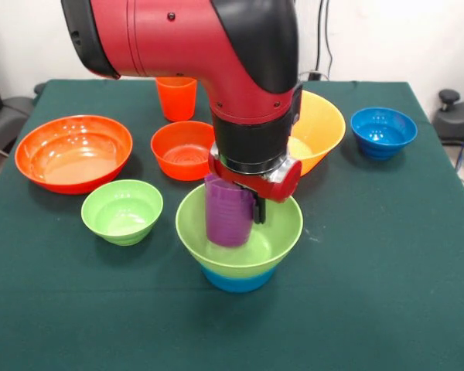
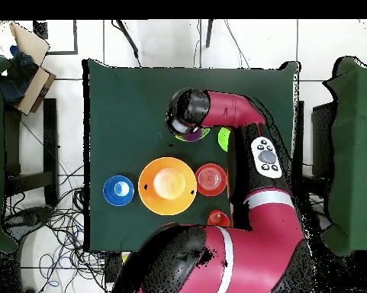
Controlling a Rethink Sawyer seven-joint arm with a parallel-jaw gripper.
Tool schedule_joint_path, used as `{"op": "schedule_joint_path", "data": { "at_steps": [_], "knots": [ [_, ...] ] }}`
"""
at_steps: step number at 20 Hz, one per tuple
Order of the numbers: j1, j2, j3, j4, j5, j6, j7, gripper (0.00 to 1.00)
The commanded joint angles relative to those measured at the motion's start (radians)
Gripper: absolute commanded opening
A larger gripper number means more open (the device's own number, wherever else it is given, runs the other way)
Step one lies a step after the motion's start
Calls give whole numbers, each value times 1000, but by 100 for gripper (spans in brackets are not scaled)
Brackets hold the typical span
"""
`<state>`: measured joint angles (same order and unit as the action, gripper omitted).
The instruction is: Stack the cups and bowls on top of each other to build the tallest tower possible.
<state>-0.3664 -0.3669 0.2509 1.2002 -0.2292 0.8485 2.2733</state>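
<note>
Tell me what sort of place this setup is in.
Probably a robotics lab or test room. A Sawyer arm works over a table with a green cloth, loose cables trail over the tiled floor, and cardboard boxes sit beside the table. The plastic bowls look like test props.

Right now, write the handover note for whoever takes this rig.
Gripper: shut on the purple cup, holding it low inside the light green bowl nested on the light blue bowl.
Loose on the table: large red-orange bowl, medium red-orange bowl, small green bowl, yellow-orange bowl, dark blue bowl, orange-red cup.
Done: two-bowl base.
Left: release the cup, stack the rest.
</note>
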Motion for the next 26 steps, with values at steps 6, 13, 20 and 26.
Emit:
{"op": "schedule_joint_path", "data": {
  "at_steps": [6,13,20,26],
  "knots": [
    [-35,55,79,-1,6,110,-160,0],
    [-34,73,96,-36,27,161,-175,0],
    [-18,71,105,-41,44,159,-139,0],
    [-3,78,92,-81,33,182,-130,0]
  ]
}}
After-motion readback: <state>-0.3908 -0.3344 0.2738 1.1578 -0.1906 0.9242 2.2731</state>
